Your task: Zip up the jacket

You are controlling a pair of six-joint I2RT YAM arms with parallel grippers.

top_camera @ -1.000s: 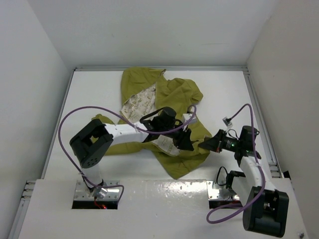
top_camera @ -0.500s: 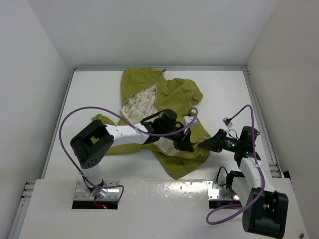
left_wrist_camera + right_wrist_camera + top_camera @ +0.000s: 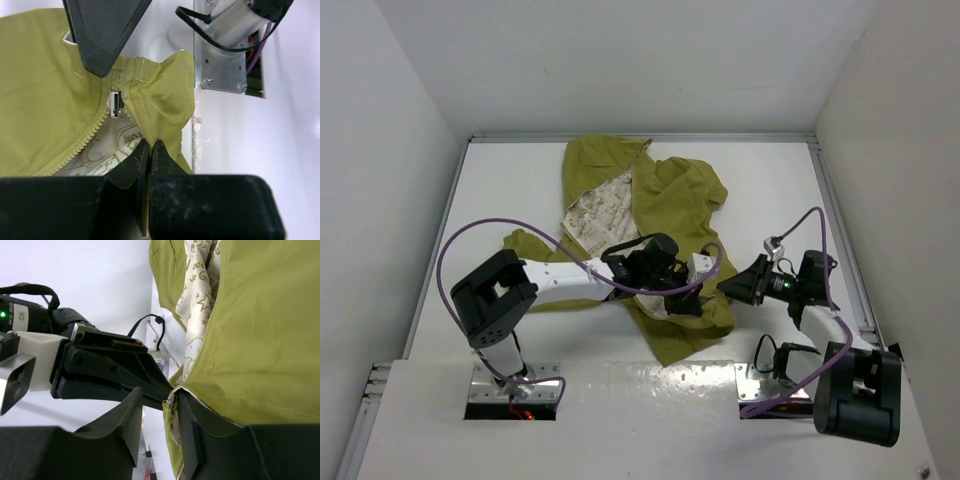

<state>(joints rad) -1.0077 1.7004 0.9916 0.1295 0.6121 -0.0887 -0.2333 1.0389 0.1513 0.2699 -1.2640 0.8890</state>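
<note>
The olive-green jacket [image 3: 670, 195] lies open in the middle of the table, its cream printed lining [image 3: 600, 212] showing. My left gripper [image 3: 686, 297] is shut on a fold of the jacket's lower front edge [image 3: 160, 95], just beside the zipper. The metal zipper pull [image 3: 114, 104] hangs at the end of the teeth. My right gripper [image 3: 733, 285] is open at the same edge. In the right wrist view its jaws [image 3: 160, 407] straddle the hem, with the pull [image 3: 171, 401] against the inner face of one finger [image 3: 187, 432]. That gripper's finger [image 3: 100, 35] shows above the pull.
Purple cables loop over both arms [image 3: 470, 235]. The table's near edge and the right arm's base plate [image 3: 227, 55] lie close by the hem. White walls enclose the table [image 3: 420, 150] on three sides.
My left gripper has drawn the jacket's lower edge slightly nearer. My right gripper has turned a little, almost in place.
</note>
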